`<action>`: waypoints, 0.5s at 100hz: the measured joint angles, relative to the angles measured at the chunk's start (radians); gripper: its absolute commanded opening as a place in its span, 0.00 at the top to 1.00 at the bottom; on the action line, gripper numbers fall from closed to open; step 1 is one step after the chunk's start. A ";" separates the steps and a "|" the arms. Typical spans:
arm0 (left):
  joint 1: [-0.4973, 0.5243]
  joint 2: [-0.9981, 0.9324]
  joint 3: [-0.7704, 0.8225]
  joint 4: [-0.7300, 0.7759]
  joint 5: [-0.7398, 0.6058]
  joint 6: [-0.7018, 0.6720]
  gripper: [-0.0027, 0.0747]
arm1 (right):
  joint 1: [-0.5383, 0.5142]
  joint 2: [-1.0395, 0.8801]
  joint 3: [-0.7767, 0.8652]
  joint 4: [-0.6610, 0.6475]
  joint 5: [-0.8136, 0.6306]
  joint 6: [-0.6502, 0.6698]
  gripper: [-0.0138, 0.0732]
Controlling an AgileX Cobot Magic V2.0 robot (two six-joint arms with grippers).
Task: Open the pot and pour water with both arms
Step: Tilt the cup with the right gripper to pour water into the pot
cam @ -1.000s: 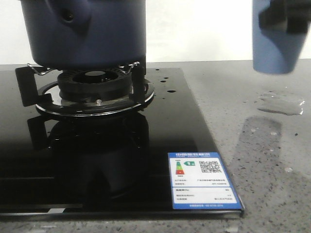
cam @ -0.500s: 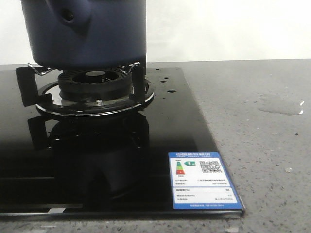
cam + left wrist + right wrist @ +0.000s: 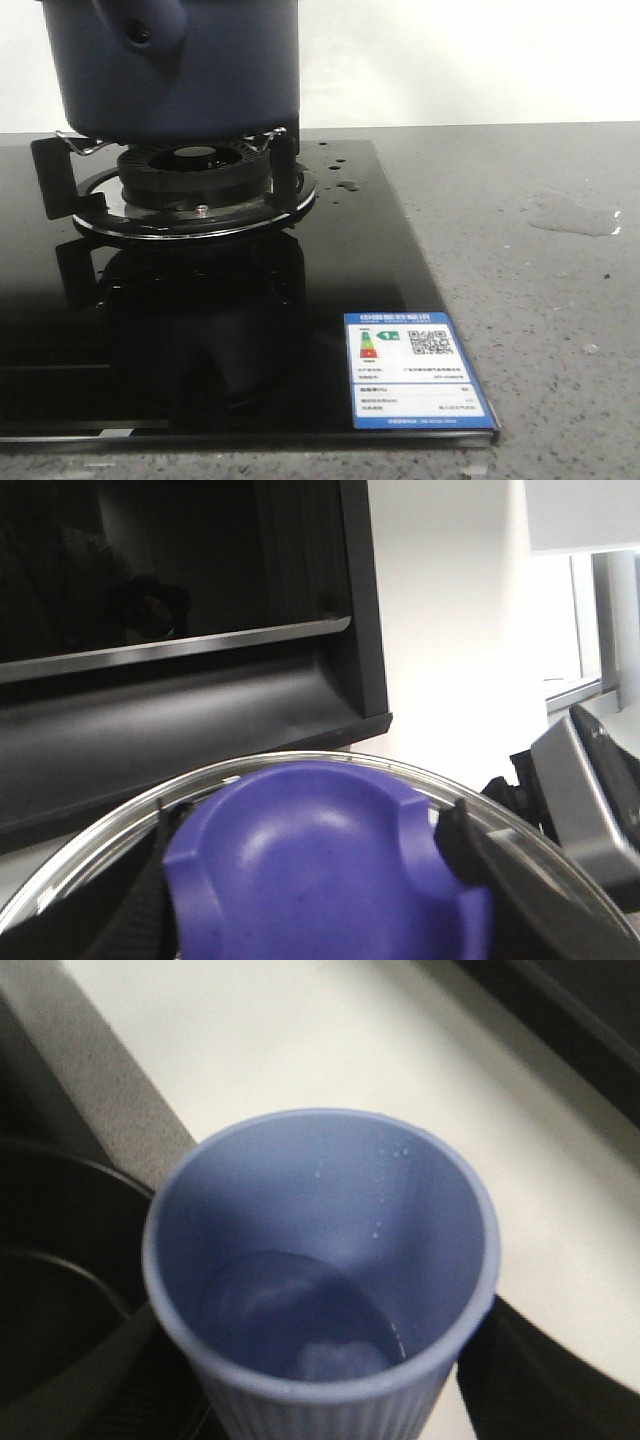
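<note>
The dark navy-blue pot [image 3: 180, 70] stands on the gas burner [image 3: 195, 175] at the back left of the front view, its stubby handle [image 3: 150, 25] facing me. Neither gripper shows in that view. In the left wrist view my left gripper [image 3: 315, 880] is shut on the purple-blue knob [image 3: 320, 850] of a glass lid with a metal rim [image 3: 300, 758], held up in the air. In the right wrist view my right gripper [image 3: 320, 1400] is shut on a light blue ribbed cup [image 3: 320, 1260] with water in its bottom. The pot's dark open rim [image 3: 60, 1260] lies beside the cup.
The black glass stove top [image 3: 330, 260] carries a blue energy label [image 3: 410, 370] at its front right corner and some droplets [image 3: 345, 185]. A water puddle [image 3: 575, 215] lies on the grey speckled counter [image 3: 540, 330] to the right. A dark range hood [image 3: 180, 680] fills the upper left of the left wrist view.
Earlier the blue cup in my right gripper showed at the top right of the front view. It has since left that view. The pot has not moved.
</note>
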 measured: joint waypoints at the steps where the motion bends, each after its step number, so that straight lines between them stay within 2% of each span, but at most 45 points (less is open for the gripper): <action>1: 0.000 -0.001 0.004 0.000 -0.003 0.000 0.56 | 0.000 0.004 0.000 -0.016 0.000 0.000 0.56; 29: 0.000 -0.024 0.059 0.002 -0.016 -0.002 0.56 | 0.050 0.084 0.000 -0.384 -0.001 0.000 0.56; 50: 0.000 -0.028 0.061 0.002 -0.017 -0.002 0.56 | 0.054 0.120 0.000 -0.577 -0.047 0.000 0.56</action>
